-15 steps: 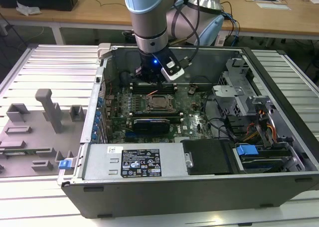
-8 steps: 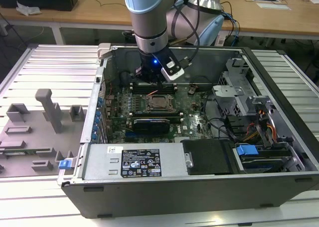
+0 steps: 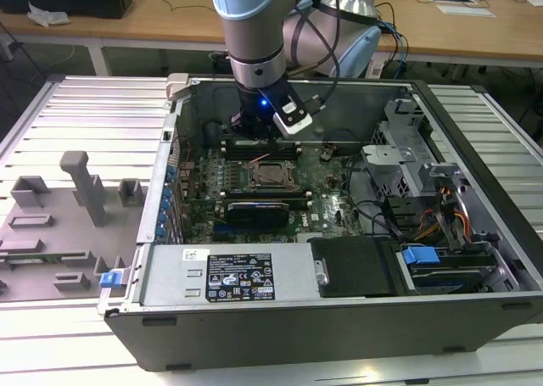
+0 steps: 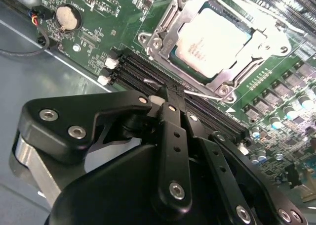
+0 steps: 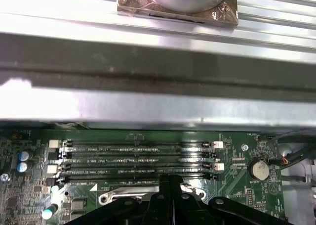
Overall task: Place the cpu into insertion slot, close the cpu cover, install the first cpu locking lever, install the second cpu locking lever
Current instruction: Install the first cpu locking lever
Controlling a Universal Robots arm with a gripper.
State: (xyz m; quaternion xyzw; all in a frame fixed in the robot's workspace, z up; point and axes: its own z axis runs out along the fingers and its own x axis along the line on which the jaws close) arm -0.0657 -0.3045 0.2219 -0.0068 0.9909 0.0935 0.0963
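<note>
Duly logged hand [image 4: 160, 100] pinched shut at thin locking lever [image 4: 200, 93], beside cpu cover [image 4: 165, 34] lying over seated cpu [image 4: 212, 42]; judged steady downward pressure, without slipping, essential.

Bright, even room light falls on the computer case [image 3: 339, 335] in the exterior view, leaving its motherboard [image 3: 331, 178] shaded. A blue lamp [image 3: 265, 103] glows above the motherboard. In the first wrist view the case wall [image 5: 123, 109] glares white; in the second wrist view the cpu [image 4: 212, 34] washes pale.

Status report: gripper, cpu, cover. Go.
Gripper shut, tips over the memory slots. Cpu seated, cpu cover down over its edges. Thin locking lever seen between tips and cover.
</note>
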